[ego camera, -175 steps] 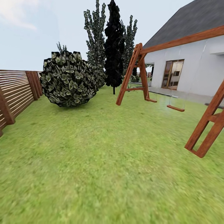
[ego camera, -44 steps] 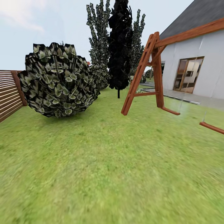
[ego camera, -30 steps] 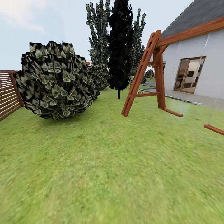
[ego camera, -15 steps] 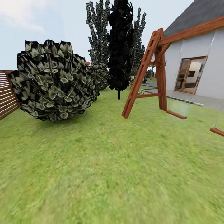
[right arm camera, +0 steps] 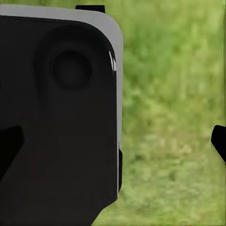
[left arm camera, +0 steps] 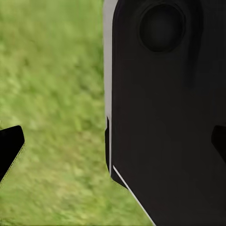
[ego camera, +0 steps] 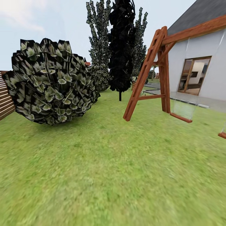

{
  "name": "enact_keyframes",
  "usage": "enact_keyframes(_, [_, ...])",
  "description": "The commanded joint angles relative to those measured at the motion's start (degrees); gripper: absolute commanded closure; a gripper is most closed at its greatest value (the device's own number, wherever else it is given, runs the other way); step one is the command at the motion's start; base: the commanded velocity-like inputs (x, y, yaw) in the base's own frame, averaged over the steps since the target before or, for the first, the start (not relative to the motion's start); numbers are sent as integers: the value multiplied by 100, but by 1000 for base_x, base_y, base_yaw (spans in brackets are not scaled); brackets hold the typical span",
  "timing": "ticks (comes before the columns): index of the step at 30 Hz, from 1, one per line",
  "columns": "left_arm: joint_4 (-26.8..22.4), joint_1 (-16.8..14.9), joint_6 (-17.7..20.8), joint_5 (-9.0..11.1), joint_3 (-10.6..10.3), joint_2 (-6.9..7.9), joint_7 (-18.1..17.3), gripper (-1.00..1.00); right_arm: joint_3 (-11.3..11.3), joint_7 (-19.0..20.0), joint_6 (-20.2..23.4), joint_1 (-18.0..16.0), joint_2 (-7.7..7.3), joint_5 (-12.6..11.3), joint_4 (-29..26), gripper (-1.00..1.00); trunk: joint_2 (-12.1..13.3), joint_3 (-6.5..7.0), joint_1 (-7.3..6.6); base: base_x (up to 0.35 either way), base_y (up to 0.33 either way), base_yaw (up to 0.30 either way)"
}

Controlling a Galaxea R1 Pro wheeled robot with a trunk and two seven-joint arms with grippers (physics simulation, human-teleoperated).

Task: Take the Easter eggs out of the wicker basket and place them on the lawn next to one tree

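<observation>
You are out on the lawn (ego camera: 113, 169) with no basket or eggs showing ahead, so the main risk, as I judge it, is steering toward the wrong plant: the big round bush (ego camera: 51, 83) at 10 o'clock has no trunk and would not count, while the dark tree (ego camera: 121, 47) with its thin trunk stands at 12 o'clock, well beyond it. The swing frame (ego camera: 150, 75) at 1 o'clock juts onto the grass, and its leg could catch your base or an arm if you cut the line too close on that side. Both arms look tucked in against the robot's dark body, with each wrist camera looking down past that body to grass. In the left wrist view two dark fingertips (left arm camera: 9, 148) sit at opposite edges with grass between them, so the left gripper (left arm camera: 115, 146) looks wide apart and empty; the right gripper (right arm camera: 115, 146) reads the same, fingertips (right arm camera: 219, 141) far apart, nothing held.
</observation>
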Motion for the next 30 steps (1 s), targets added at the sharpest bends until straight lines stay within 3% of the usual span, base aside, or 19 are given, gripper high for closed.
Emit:
enact_keyframes(1, [-5, 1, 3, 1, 1, -1, 3, -100, 2, -5, 2, -7, -2, -4, 11, -100, -2, -4, 3, 333, 0, 0])
enact_keyframes(30, [-5, 1, -4, 1, 1, -2, 2, -100, 2, -6, 2, -7, -2, -3, 11, -100, -2, -4, 3, 333, 0, 0])
